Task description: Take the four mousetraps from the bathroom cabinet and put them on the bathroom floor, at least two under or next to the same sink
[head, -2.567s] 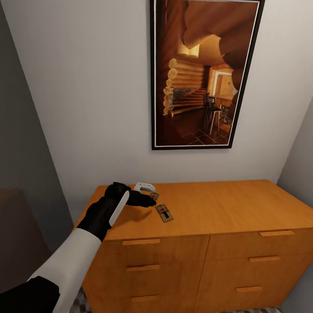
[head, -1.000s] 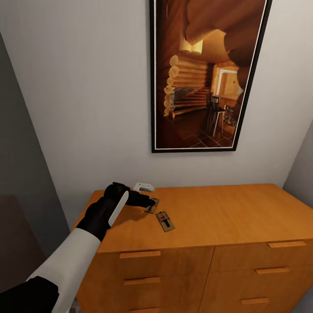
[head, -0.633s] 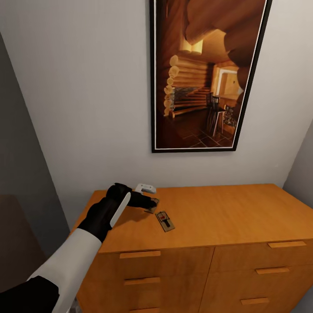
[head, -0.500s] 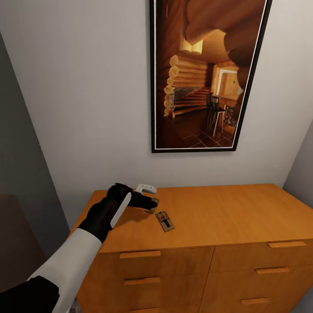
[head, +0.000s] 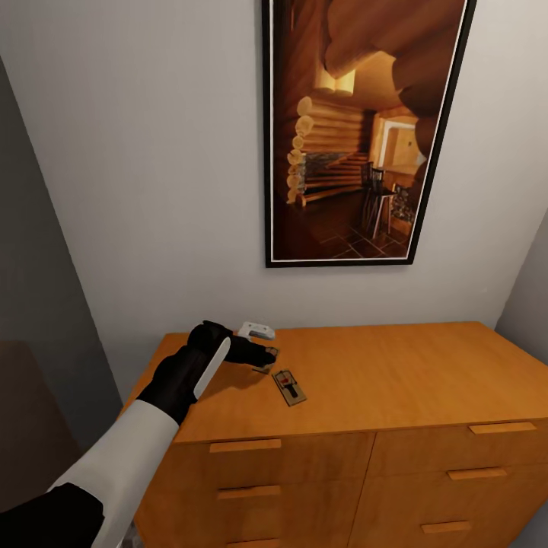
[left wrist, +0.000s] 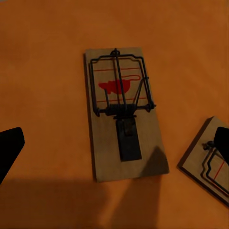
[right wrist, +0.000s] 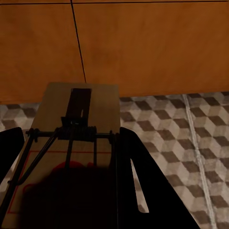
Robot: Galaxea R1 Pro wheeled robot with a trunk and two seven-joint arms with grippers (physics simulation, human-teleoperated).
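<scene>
On the top of the orange-brown cabinet [head: 396,373] lie two mousetraps: one [head: 289,387] flat and free, the other [head: 266,360] at the tips of my left gripper [head: 266,353]. In the left wrist view the gripper [left wrist: 119,138] is open, with its dark fingers [left wrist: 9,148] wide apart. One mousetrap [left wrist: 124,124] lies between them, and the other [left wrist: 210,167] is at the far finger. My right gripper [right wrist: 71,131] is shut on a third mousetrap [right wrist: 76,109]. It is low in front of the cabinet's wooden front [right wrist: 143,47], above the cube-patterned bathroom floor [right wrist: 181,133].
A small white part of my left gripper shows by the wall. A tall framed picture [head: 358,129] hangs above the cabinet. A grey wall [head: 38,266] closes the left side. Drawer handles [head: 245,445] stick out of the front.
The head view shifted between the earliest frame and one second ago. Over the last second my left gripper stayed still, and both mousetraps on the cabinet stayed where they were.
</scene>
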